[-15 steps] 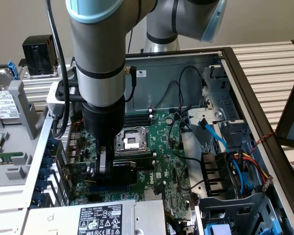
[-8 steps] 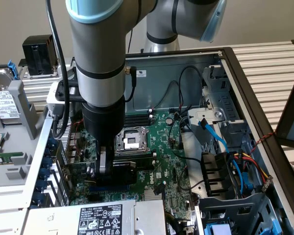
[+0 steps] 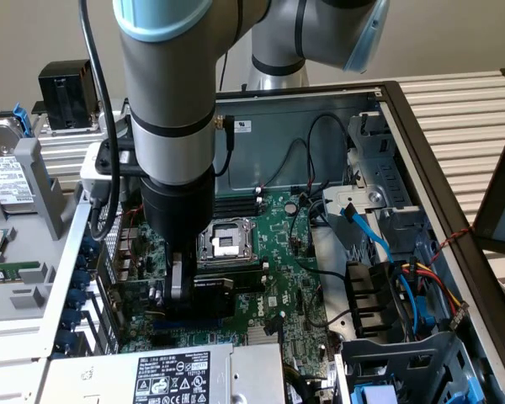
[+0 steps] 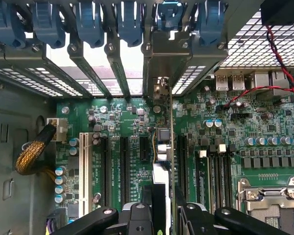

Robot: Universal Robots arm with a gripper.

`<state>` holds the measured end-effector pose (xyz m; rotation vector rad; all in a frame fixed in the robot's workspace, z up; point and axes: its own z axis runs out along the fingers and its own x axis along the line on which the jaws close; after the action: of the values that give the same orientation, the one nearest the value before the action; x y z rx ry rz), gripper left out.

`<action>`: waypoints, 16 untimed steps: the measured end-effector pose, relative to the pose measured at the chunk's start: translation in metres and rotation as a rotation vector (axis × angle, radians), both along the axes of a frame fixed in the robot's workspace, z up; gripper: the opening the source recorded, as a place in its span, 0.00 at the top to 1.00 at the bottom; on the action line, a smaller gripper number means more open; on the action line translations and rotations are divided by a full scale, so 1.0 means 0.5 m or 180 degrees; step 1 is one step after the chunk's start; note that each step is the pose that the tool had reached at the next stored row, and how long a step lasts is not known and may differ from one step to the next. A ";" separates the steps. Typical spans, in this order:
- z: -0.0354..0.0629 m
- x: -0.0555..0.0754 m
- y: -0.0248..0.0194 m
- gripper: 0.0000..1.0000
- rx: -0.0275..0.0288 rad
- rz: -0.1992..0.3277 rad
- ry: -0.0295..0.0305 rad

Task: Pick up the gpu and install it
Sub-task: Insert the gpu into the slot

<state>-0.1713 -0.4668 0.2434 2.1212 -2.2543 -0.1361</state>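
While I am lowering the gpu (image 4: 162, 161) edge-on over the motherboard (image 4: 122, 122), my tool (image 4: 159, 208) is clamping it from both sides, with the fingers (image 4: 137, 215) pressed on the card. In the exterior view the gpu (image 3: 215, 290) is standing inside the open case (image 3: 320, 118), just above the slots. I am judging that the card can miss its slot (image 4: 180, 161) if it is tilting, and its metal bracket (image 4: 162, 63) can be catching on the rear frame, bending something.

The gpu (image 4: 162, 161) stands on edge between the gripper's fingers; black shroud near them; silver bracket at its far end.
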 end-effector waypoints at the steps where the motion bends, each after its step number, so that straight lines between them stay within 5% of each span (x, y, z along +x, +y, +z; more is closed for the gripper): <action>1: 0.000 0.000 0.0000 0.73 0.0000 0.0000 0.0000; 16: -0.001 0.000 0.0001 0.73 -0.0013 0.0000 0.0000</action>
<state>-0.1713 -0.4667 0.2431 2.1192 -2.2527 -0.1314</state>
